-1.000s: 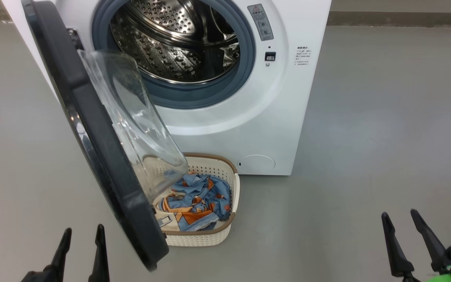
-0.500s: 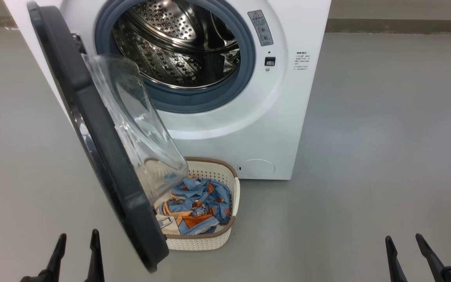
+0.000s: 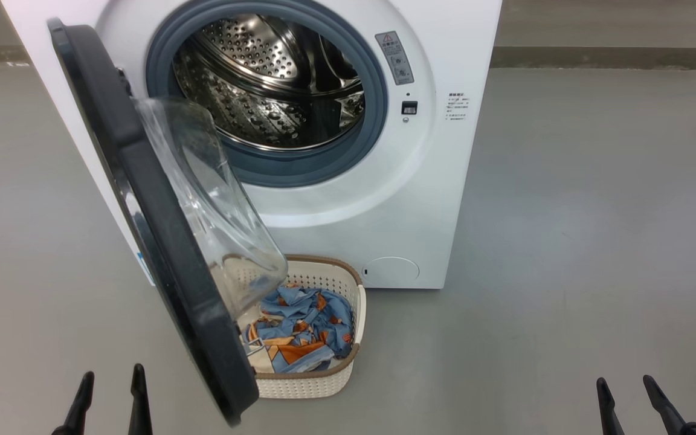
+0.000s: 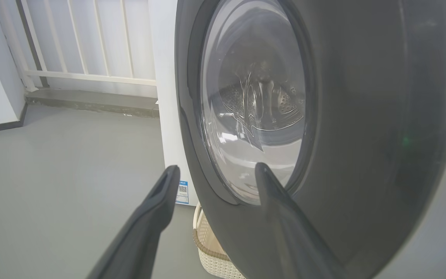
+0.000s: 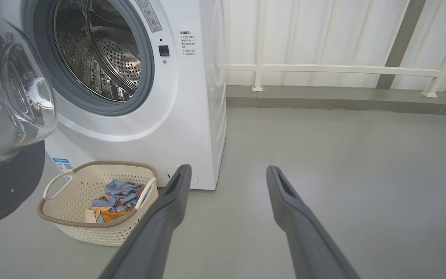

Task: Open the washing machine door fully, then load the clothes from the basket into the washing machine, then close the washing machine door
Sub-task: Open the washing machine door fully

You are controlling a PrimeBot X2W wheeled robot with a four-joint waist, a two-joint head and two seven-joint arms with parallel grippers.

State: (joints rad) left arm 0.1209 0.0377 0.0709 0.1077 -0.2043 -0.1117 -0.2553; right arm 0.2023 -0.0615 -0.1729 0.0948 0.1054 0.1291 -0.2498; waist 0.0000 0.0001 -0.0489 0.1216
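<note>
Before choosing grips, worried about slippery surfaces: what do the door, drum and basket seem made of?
Door: dark smooth rim, probably plastic; clear glossy bowl, glass or plastic, with reflections. Drum: shiny perforated steel, it seems. Basket: cream plastic, perforated, brown woven-look rim.

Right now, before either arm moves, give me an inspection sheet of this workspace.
Surface: grey floor, smooth and level.
Job's things: washing machine door swung out from the front, not folded back, overlapping the basket's left side in the head view; washing machine, its drum showing bare steel; clothes lying in the basket on the floor before the machine.
Clutter: nothing seen.
Grippers: left gripper fingers apart, holding nothing, facing the door's outer side; right gripper fingers apart, holding nothing.
Cables: nothing seen.
Surroundings: white railing on a low ledge behind.
</note>
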